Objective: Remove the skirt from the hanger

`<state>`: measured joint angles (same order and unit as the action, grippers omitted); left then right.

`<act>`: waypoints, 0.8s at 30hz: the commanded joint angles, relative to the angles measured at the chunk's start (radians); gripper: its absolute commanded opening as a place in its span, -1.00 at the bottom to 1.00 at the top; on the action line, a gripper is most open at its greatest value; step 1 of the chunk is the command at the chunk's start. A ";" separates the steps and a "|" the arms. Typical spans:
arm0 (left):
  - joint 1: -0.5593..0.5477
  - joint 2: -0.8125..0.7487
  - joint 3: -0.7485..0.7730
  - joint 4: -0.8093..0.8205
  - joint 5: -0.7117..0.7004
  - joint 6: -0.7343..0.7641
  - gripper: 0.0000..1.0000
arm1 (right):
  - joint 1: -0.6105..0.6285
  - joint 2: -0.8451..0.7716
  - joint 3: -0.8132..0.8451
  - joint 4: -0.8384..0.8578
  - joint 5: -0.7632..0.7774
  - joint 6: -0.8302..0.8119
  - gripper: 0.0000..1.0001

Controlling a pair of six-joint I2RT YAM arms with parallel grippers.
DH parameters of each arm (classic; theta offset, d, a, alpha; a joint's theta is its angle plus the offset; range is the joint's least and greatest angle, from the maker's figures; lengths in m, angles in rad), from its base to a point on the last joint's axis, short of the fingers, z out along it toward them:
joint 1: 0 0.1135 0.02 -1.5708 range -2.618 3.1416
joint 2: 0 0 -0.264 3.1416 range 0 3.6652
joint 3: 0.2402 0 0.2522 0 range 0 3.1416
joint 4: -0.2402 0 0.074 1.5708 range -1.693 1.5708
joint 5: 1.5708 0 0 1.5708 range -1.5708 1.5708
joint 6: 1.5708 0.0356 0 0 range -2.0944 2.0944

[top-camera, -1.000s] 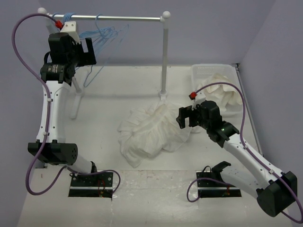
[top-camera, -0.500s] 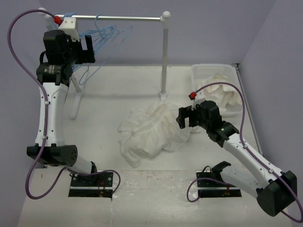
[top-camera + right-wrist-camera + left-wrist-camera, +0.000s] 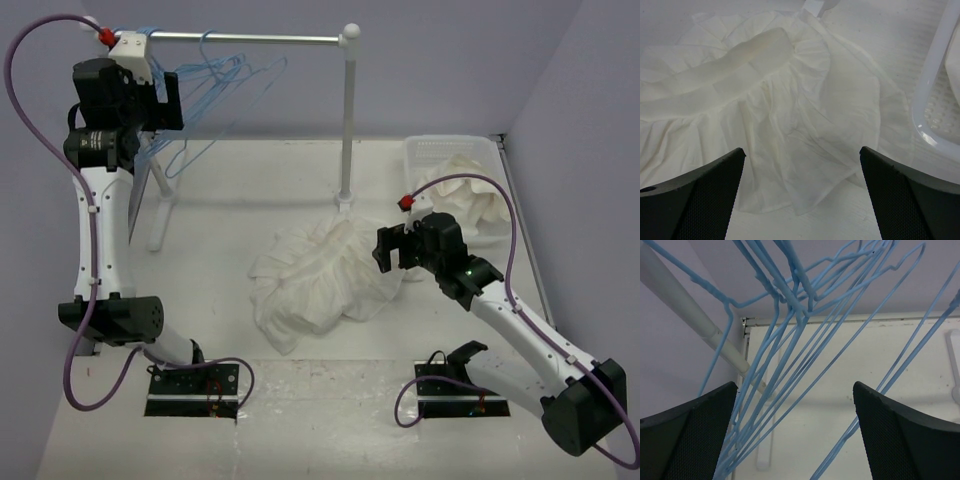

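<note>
Skirt (image 3: 320, 275) lies heaped on table (image 3: 200, 260); my right pincer (image 3: 801, 160) hovers spread above it, left pincer (image 3: 794, 395) spread among hangers (image 3: 795, 310).

One skirt (image 3: 320, 275), several blue hangers (image 3: 782, 290).

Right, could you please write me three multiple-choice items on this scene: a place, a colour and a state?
1. Where is the large white gathered-fabric skirt?
A. hanging from the rail
B. heaped on the table
C. in the basket
2. What colour are the thin wire hangers?
A. red
B. black
C. light blue
3. How is the right gripper?
A. open
B. shut on the skirt
C. shut on a hanger
Answers: B, it lies crumpled on the tabletop; C, the left wrist view shows light-blue wires; A, its fingers stand wide apart above the fabric.
</note>
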<state>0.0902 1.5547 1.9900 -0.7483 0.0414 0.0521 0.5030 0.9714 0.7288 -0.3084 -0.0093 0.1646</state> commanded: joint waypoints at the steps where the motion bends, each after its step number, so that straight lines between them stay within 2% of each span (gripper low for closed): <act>1: 0.011 0.022 0.029 0.018 0.084 0.052 1.00 | -0.001 0.009 0.035 -0.006 0.029 -0.002 0.98; 4: 0.011 0.012 0.000 0.032 0.112 0.057 0.96 | 0.000 0.015 0.038 -0.011 0.031 0.000 0.98; 12: 0.011 -0.031 -0.045 0.052 0.081 0.071 0.98 | -0.001 0.018 0.040 -0.012 0.028 0.000 0.98; 24: 0.013 0.025 -0.046 0.046 0.086 0.066 0.97 | 0.000 -0.003 0.032 -0.020 0.032 0.009 0.98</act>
<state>0.0978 1.5654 1.9331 -0.7315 0.1249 0.0982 0.5030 0.9874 0.7292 -0.3309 0.0093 0.1650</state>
